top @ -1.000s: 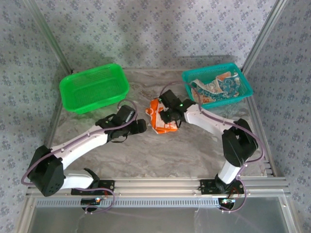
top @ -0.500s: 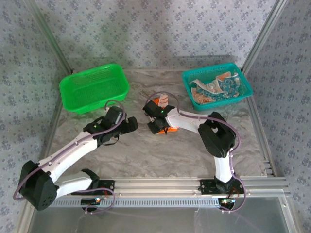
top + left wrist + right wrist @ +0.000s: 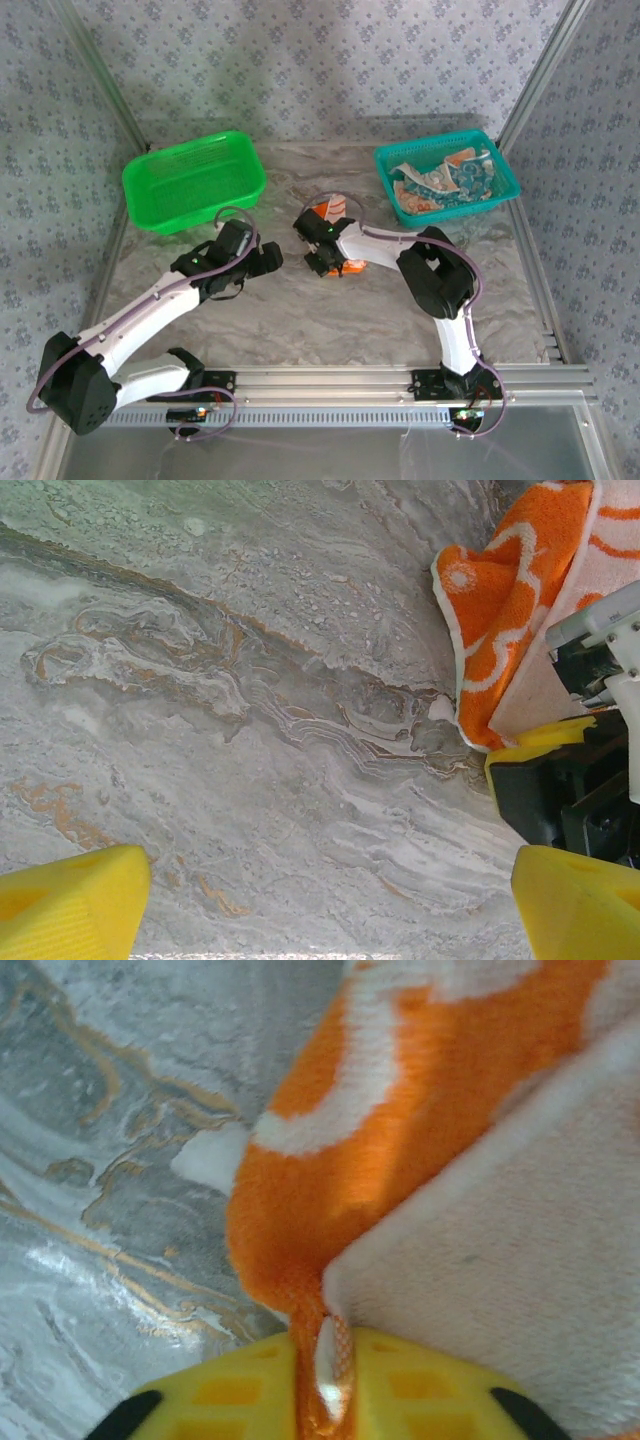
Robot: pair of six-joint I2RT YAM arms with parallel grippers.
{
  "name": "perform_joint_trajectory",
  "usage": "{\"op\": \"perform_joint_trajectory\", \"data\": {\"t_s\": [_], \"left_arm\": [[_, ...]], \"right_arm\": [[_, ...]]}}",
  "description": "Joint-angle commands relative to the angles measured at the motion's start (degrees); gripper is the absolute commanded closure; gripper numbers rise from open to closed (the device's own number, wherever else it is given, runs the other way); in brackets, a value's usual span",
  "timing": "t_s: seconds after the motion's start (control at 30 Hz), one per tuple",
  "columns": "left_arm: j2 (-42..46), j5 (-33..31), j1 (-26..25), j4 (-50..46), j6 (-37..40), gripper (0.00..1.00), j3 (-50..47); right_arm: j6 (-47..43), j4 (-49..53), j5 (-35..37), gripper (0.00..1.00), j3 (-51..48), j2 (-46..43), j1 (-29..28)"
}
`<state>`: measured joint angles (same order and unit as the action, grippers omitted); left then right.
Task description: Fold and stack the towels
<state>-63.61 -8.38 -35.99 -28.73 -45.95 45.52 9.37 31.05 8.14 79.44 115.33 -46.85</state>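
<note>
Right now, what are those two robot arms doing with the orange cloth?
They're working on folding towels. The right gripper is pinching one edge of the orange towel, which lies on the table in the middle. The left gripper hangs open over the table just beside it, holding nothing. More towels sit bunched in the teal basket at the back right, and the green basket stands at the back left.
</note>
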Motion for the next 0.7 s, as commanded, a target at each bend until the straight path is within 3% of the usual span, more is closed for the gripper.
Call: {"op": "perform_joint_trajectory", "data": {"t_s": [0.0,0.1,0.17,0.3,0.53,0.67], "left_arm": [[0.5,-0.2,0.4,-1.1,0.4,0.07,0.7],[0.1,0.1,0.4,-0.6,0.4,0.07,0.7],[-0.3,0.7,0.5,0.0,0.4,0.07,0.8],[-1.7,2.4,0.5,1.1,0.6,0.07,1.1],[-3.4,8.8,0.2,6.3,1.8,0.2,0.4],[-3.9,11.1,-0.2,9.3,3.4,0.26,-0.5]], "right_arm": [[0.2,1.5,-0.8,0.84,-0.7,-1.2,0.6],[0.8,1.3,-1.2,0.87,-1.4,-4.5,1.6],[1.5,1.1,-2.2,1.0,-1.9,-6.6,2.6],[5.8,0.5,-7.8,1.0,-2.1,-11.1,5.3],[14.1,-3.9,-20.8,1.0,-1.3,-13.6,10.1],[17.0,-6.1,-23.0,1.0,-1.0,-12.0,11.3]]}}
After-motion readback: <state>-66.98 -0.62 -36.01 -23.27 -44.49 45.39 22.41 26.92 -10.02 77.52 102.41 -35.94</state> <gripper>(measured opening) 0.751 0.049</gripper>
